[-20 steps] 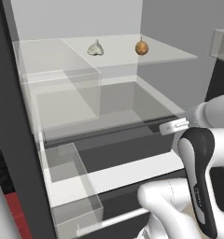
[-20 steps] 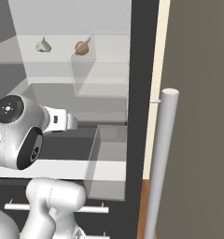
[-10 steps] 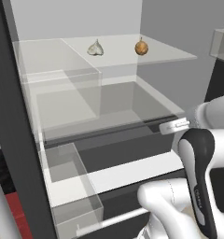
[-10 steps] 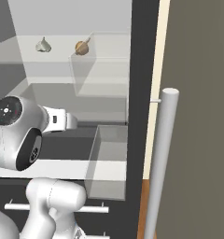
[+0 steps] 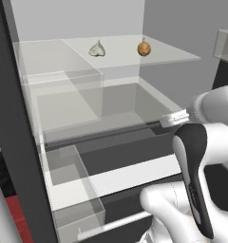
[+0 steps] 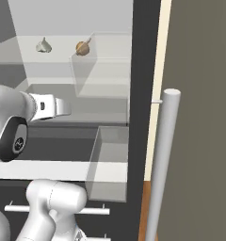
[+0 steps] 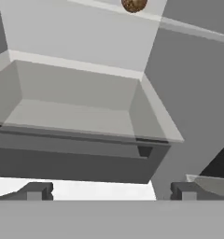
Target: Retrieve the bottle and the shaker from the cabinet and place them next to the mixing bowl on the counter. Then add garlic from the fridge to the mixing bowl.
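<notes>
Comparing with a second ago, you see only the arm shifted: garlic, shelves same. Gripper point(image 7: 109, 191) spread wide, empty, level with clear drawer point(image 7: 81, 116) front. Fridge point(image 5: 16, 142) open, grey interior. Garlic point(image 5: 97, 48) on glass shelf point(image 5: 177, 54) above, brown onion point(image 5: 144, 48) just beside, apart. Free room over drawer toward shelf.

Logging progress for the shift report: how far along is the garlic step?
Done: the fridge stands open with the arm facing it. In hand: nothing; the gripper is open and empty, below the shelf. Left: the garlic lies untouched on the glass shelf beside a brown onion; grasp it, carry it to the bowl.
</notes>
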Robot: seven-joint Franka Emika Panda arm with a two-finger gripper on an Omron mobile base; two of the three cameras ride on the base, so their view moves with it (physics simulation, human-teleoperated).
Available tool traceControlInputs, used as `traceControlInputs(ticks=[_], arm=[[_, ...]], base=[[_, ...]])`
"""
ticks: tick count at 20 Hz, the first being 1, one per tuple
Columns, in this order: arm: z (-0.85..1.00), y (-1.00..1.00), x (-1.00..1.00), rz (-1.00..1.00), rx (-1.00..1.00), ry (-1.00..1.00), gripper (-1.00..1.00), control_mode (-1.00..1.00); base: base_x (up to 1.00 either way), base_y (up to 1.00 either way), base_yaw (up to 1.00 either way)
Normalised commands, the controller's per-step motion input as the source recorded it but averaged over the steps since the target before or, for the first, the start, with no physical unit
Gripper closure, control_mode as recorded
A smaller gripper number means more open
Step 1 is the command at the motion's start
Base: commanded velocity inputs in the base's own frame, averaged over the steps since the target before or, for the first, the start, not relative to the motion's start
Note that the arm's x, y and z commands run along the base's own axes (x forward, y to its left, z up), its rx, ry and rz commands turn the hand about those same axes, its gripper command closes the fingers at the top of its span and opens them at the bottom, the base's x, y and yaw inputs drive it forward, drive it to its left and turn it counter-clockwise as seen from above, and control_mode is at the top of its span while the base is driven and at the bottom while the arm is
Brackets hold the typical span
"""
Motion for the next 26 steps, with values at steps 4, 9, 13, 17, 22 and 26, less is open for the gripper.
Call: traceControlInputs(ticks=[4, 9, 13, 17, 22, 26], arm=[[0.86, 0.17, -0.06, -0.08, 0.06, -0.23, -1.0, -1.0], [0.49, 0.0, -0.55, -0.03, 0.3, -0.21, -1.0, -1.0], [0.62, 0.14, -0.66, 0.02, 0.2, -0.02, -1.0, -1.0], [0.82, 0.34, -0.53, 0.06, -0.03, 0.06, -1.0, -1.0], [0.74, 0.42, -0.35, 0.06, -0.13, 0.24, -1.0, -1.0], [-0.09, 0.39, -0.05, 0.1, -0.02, 0.35, -1.0, -1.0]], base=[[0.0, 0.0, 0.0], [0.0, 0.0, 0.0], [0.0, 0.0, 0.0], [0.0, 0.0, 0.0], [0.0, 0.0, 0.0], [0.0, 0.0, 0.0]])
